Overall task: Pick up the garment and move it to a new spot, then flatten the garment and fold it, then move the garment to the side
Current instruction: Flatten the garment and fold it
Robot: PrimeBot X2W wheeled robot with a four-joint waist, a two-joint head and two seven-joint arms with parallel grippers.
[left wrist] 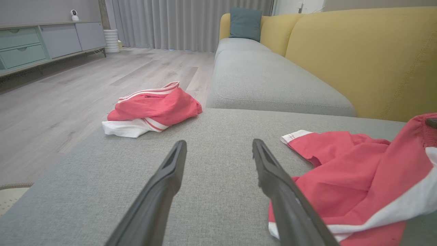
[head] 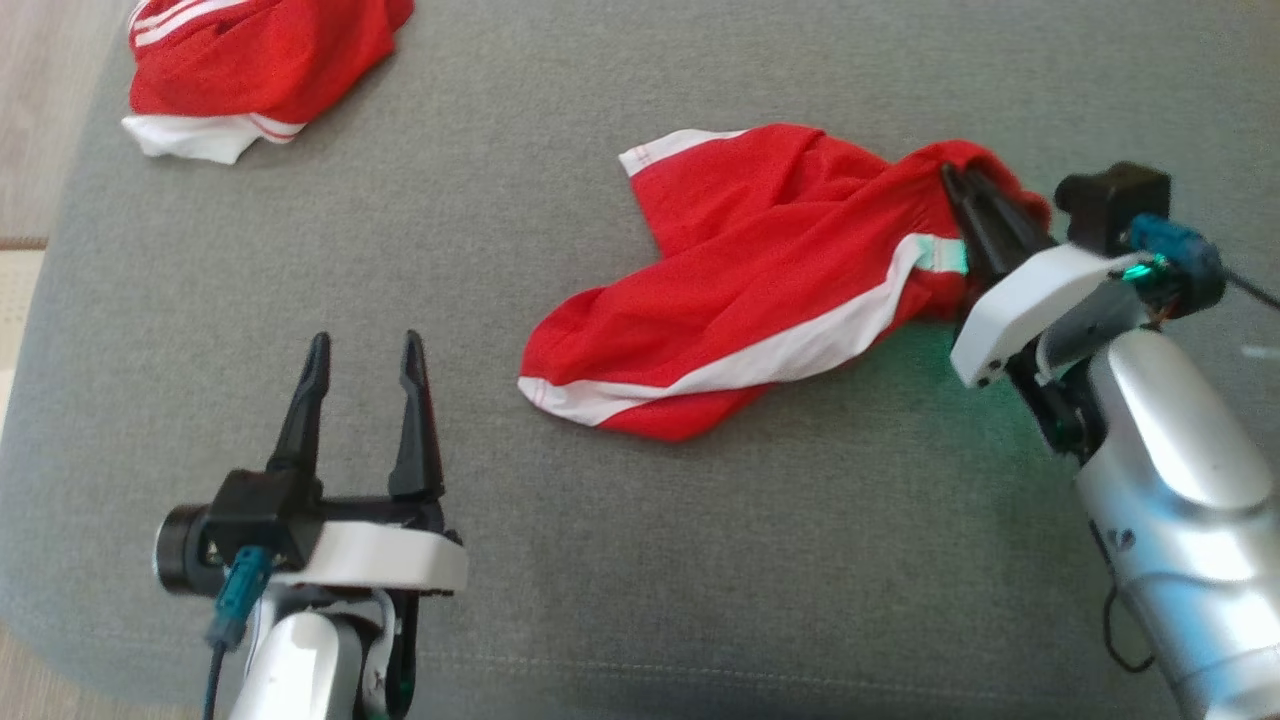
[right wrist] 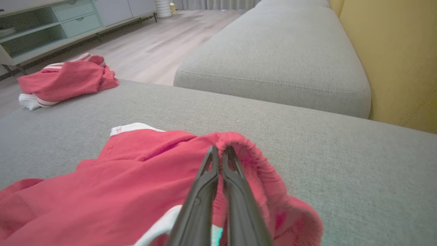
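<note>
Soft, even daylight.
Faint shadow under the garment (head: pixel 760 270); a green glow tints the sofa (head: pixel 700 560) beside the blurred right arm (head: pixel 1170 470); wrist views bend at edges.

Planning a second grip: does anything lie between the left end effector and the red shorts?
Nothing visible. Bare grey cushion lies between the open left end effector and the shorts, gripped at the waistband by the right end effector. The other red garment sits at the far-left corner, off that path.
</note>
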